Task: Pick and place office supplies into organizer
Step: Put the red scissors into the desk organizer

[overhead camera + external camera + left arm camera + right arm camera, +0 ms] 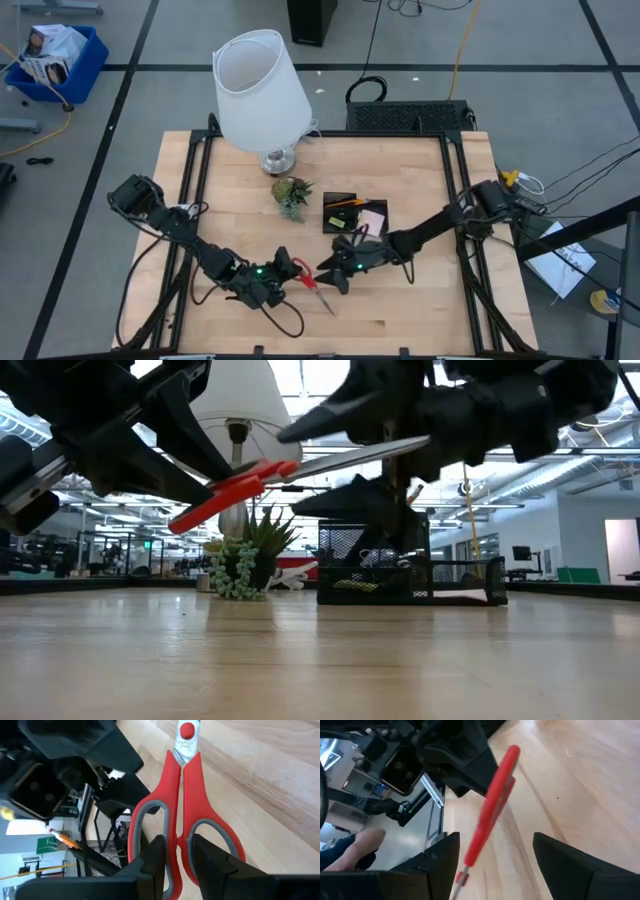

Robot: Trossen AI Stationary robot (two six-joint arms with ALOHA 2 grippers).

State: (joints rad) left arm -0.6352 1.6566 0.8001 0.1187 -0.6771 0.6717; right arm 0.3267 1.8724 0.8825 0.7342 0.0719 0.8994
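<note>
Red-handled scissors [308, 280] hang above the table near its front middle, with my left gripper [285, 272] shut on their handle end. The blades [360, 455] point toward my right gripper [336, 272]. That gripper is open, with a finger on each side of the scissors [492, 805], apart from them. The black mesh organizer [355, 215] stands behind, holding a pink pad [372, 222] and an orange pencil [345, 202]. My left gripper pinches the scissors' handles [182, 845] between its two fingers [152, 857]. One finger lies over each grey-lined loop, and the loops' inner sides are between them. The fingers run along the scissors, coming from the table's left. The scissors are clear of the table, blades tilted up.
A white-shaded lamp [262, 95] stands at the far left of the table. A small green plant [292, 195] sits just left of the organizer. Bare wood lies along the near edge [320, 660]. Black rails run down both sides of the table.
</note>
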